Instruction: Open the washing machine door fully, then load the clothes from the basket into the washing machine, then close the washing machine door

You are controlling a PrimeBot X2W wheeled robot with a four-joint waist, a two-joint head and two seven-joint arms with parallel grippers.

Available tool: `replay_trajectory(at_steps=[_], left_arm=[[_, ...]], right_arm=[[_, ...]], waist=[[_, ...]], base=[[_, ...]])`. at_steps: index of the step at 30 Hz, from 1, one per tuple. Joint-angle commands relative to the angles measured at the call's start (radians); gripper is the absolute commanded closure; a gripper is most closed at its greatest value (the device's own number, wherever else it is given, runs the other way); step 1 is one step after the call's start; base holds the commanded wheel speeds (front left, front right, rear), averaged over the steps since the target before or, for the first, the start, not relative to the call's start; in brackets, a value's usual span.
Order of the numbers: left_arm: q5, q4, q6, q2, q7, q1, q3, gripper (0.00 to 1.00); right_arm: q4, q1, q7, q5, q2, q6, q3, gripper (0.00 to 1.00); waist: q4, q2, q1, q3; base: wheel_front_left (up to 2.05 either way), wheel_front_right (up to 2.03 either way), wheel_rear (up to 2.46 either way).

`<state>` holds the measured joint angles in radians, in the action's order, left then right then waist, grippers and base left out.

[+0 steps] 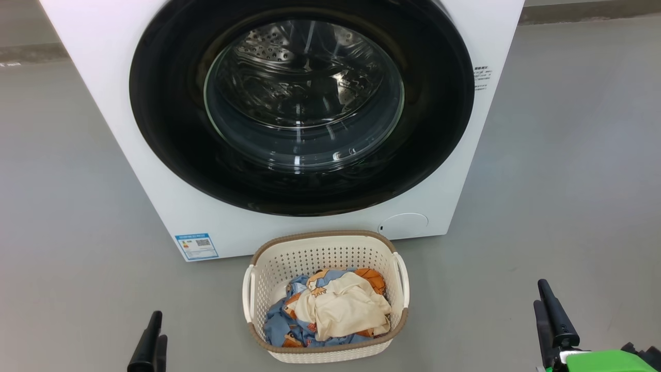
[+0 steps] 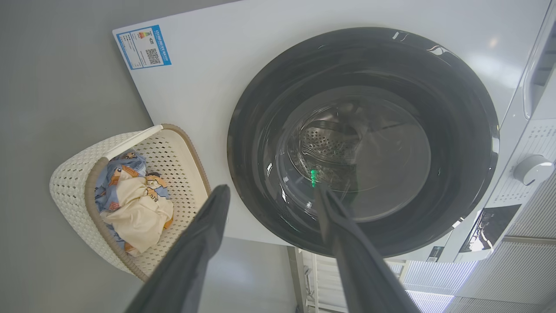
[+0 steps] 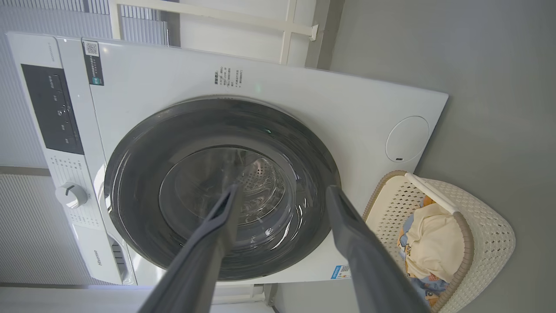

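From the head, we see the washing machine [image 1: 103,77] standing on the grey floor [image 1: 568,155]. Its door [image 1: 165,129] is shut flat against the front, and the steel drum [image 1: 289,67] shows through the glass. A blue label [image 1: 196,246] sits at the front's lower left corner. The basket [image 1: 315,258] stands on the floor just before the machine, below the door. The clothes [image 1: 341,310] lie inside it, the cream piece on top of the blue printed fabric. Our left gripper [image 1: 156,330] shows at the lower left and our right gripper [image 1: 541,295] at the lower right, both well apart from the basket and holding nothing.

From the left wrist, the two fingers [image 2: 197,243] stand wide apart with nothing between them, pointing toward the door's black rim without touching it. The basket lies at that view's left, the clothes in it.

From the right wrist, the fingers [image 3: 358,248] are likewise spread wide and empty, aimed at the closed door. A knob [image 3: 69,195] and a dark control panel [image 3: 47,108] sit at that view's left, and the basket with the clothes is at its right.
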<state>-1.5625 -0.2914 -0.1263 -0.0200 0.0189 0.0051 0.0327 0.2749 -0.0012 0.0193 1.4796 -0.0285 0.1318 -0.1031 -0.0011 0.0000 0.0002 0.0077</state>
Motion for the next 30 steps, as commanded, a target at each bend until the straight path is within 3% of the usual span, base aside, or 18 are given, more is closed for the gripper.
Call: replay_trajectory(at_steps=[1, 30], left_arm=[[0.022, 0.033, -0.001, -0.022, -0.009, -0.010, 0.008, 0.00], [0.361, 0.089, -0.002, -0.055, -0.092, 0.004, 0.017, 0.00]], right_arm=[[-0.037, -0.019, -0.012, -0.033, -0.007, 0.000, 0.016, 0.00], [-0.158, -0.031, -0.094, -0.501, -0.017, -0.001, 0.083, 0.00]], waist=[[0.000, 0.0000, -0.0002, 0.000], [-0.004, 0.0000, -0.0002, 0.003]], base=[[0.00, 0.00, 0.00], [0.00, 0.00, 0.00]])
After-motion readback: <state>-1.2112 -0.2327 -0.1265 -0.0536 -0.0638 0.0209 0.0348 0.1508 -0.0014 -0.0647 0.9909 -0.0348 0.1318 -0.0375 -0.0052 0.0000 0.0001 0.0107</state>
